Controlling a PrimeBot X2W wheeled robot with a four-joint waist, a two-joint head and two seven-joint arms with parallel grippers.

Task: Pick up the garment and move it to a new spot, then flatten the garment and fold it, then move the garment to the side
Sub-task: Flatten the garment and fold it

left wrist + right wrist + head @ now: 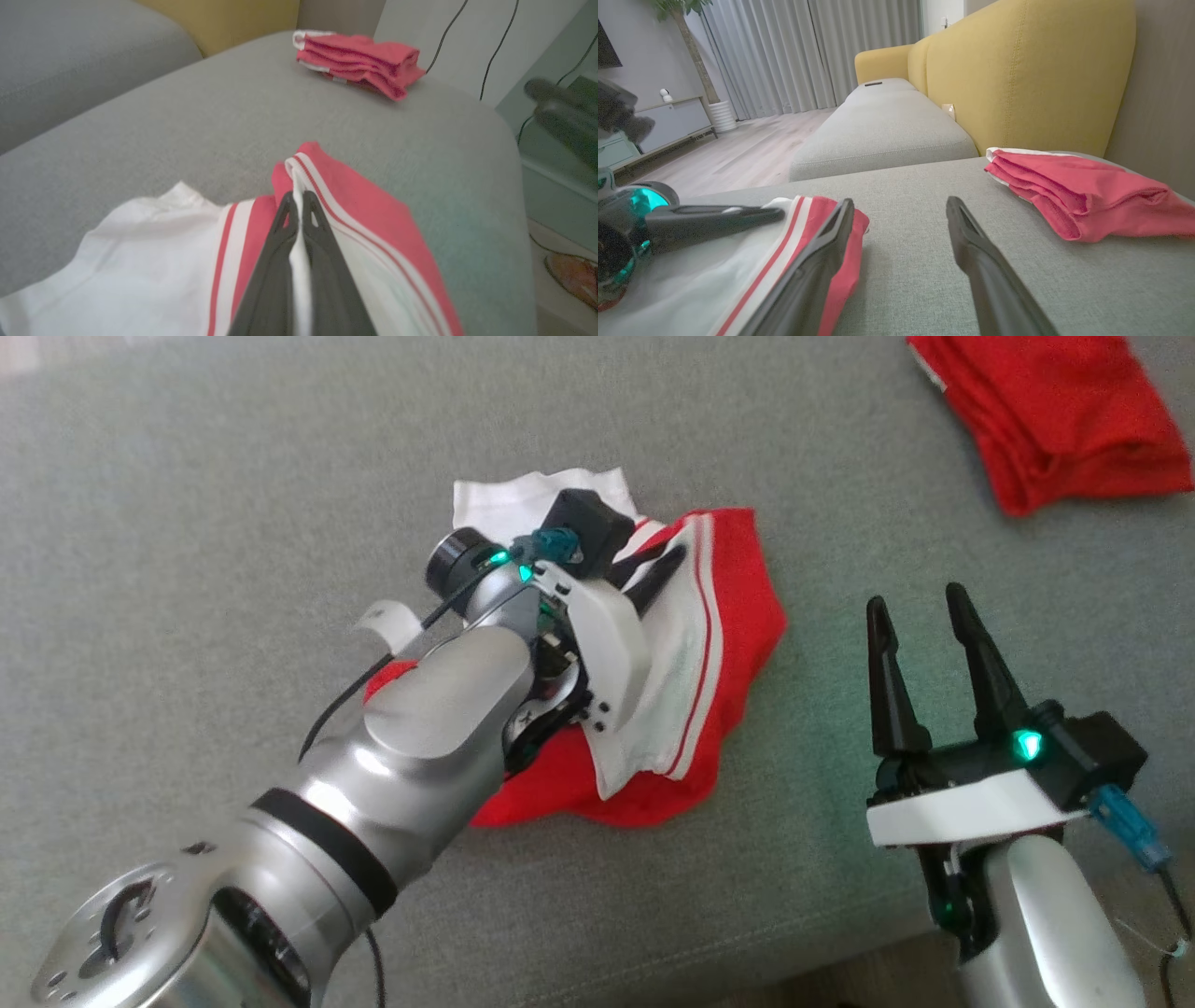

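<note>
A crumpled red and white garment (738, 616) is seen lying near the middle of a grey sofa cushion (280, 476). It is spread in loose folds, with a white panel edged by red and white stripes turned upward and red cloth showing beneath it and along its right side.

The left arm (420, 728) is reached across the garment from the lower left. The left jaws are clenched on the garment: in the left wrist view a thin white fold of the garment (154, 261) is pinched between the two dark fingers (275, 261), close to a striped hem. Whether the pinched fold is lifted clear of the cushion (233, 107) cannot be told.

The right jaws are released, and nothing is held between them. Their fingers (892, 681) are spread wide and are held over bare cushion, near the garment's right edge but apart from it. In the right wrist view, bare cushion (924, 289) is framed between these fingers (985, 266), the garment (691, 284) is seen at the lower left, and a finger of the left arm (714, 219) is laid across it.

A second garment, red and folded (1055, 420), is placed well apart at the cushion's far right corner (359, 60) (1087, 196). A yellow backrest (1017, 70) is seen behind it.
</note>
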